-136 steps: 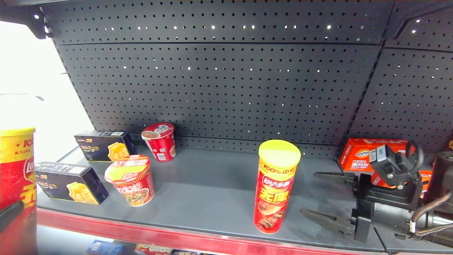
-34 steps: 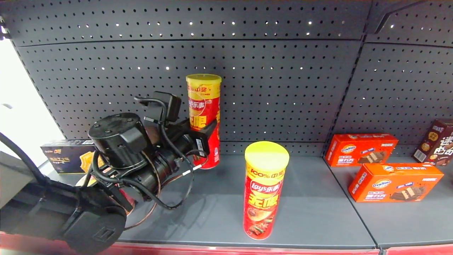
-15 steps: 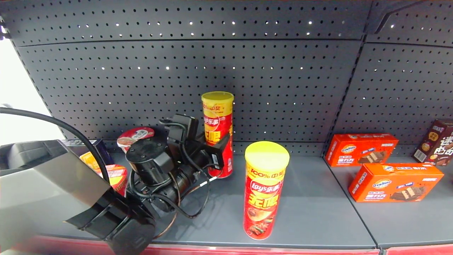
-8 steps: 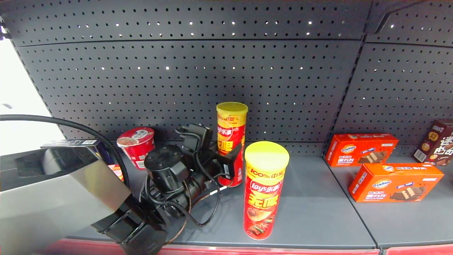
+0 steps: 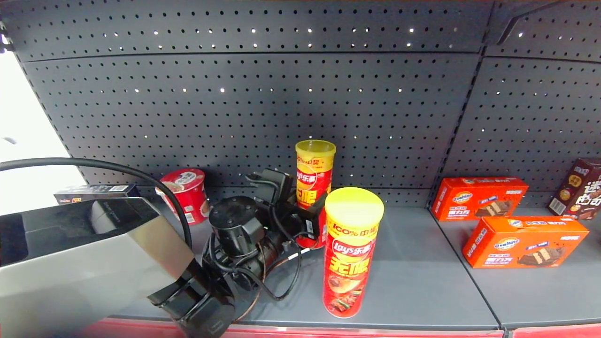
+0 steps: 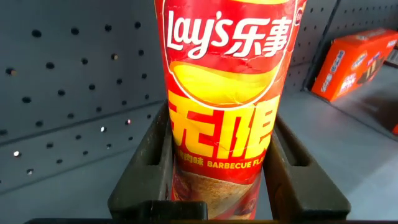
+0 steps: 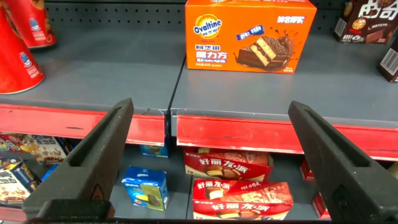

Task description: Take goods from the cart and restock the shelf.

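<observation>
1. Since approx half a sec ago, head view: left claw has carried the held can to the robot's right & a bit lower. It's now just behind the front can, near the back wall; claw is clamped on the held can's lower half; can roughly upright; can't tell if its base touches the shelf. Risk, imo: claw's outer finger & wrist sit just beside the front can; a further push right, or a wide opening on release, could knock that tall, narrow can twd the shelf's front edge. Letting go before the base sits flat could topple the held can too.
2. Left wrist view: held can sits btwn both fingers, pressed on its sides, low on the body; grip looks centred, so slip seems unlikely.
3. Right wrist view: right claw spread wide, holding nothing, in front of the shelf's red edge strip; well apart from the held can. Orange box is ahead of it; little risk on this side.
</observation>
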You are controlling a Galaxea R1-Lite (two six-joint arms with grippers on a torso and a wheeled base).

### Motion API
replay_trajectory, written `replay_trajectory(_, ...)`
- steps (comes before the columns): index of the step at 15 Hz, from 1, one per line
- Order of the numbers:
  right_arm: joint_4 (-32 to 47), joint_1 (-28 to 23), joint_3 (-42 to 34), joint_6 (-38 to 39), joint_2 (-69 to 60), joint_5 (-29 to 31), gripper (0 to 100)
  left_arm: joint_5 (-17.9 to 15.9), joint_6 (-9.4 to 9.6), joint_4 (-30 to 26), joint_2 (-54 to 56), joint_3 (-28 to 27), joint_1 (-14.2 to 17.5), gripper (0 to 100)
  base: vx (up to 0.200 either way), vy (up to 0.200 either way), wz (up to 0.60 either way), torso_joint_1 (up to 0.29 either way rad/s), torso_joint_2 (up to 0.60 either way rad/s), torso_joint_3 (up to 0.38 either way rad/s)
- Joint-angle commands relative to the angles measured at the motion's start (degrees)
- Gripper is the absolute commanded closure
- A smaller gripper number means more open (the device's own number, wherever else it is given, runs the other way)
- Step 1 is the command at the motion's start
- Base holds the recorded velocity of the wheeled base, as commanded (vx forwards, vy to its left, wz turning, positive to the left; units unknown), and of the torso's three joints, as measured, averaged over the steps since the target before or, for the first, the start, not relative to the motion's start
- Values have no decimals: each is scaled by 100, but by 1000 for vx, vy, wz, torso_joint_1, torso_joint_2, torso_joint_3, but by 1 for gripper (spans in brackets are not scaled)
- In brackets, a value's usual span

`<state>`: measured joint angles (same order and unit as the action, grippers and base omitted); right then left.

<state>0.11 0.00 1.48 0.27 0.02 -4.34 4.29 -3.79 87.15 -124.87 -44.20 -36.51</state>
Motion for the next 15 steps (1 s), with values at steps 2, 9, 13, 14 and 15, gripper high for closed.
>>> replay_trajectory(2, -2, 0, 2, 0, -2, 3, 0, -7, 19, 4, -187, -326, 48, 100, 0, 0, 0, 0, 0, 0)
replay_trajectory(9, -2, 0, 2, 0, -2, 3, 0, -34, 54, 92, -495, -686, 179, 100, 0, 0, 0, 0, 0, 0)
replay_trajectory(13, 7, -9, 2, 0, -2, 3, 0, -42, 72, 92, -565, -730, 329, 100, 0, 0, 0, 0, 0, 0)
replay_trajectory(14, -2, 0, 2, 0, -2, -5, 0, -42, 63, 83, -574, -765, 338, 100, 0, 0, 0, 0, 0, 0)
replay_trajectory(15, 7, 0, -7, 0, -2, 3, 0, -42, 63, 83, -591, -792, 338, 100, 0, 0, 0, 0, 0, 0)
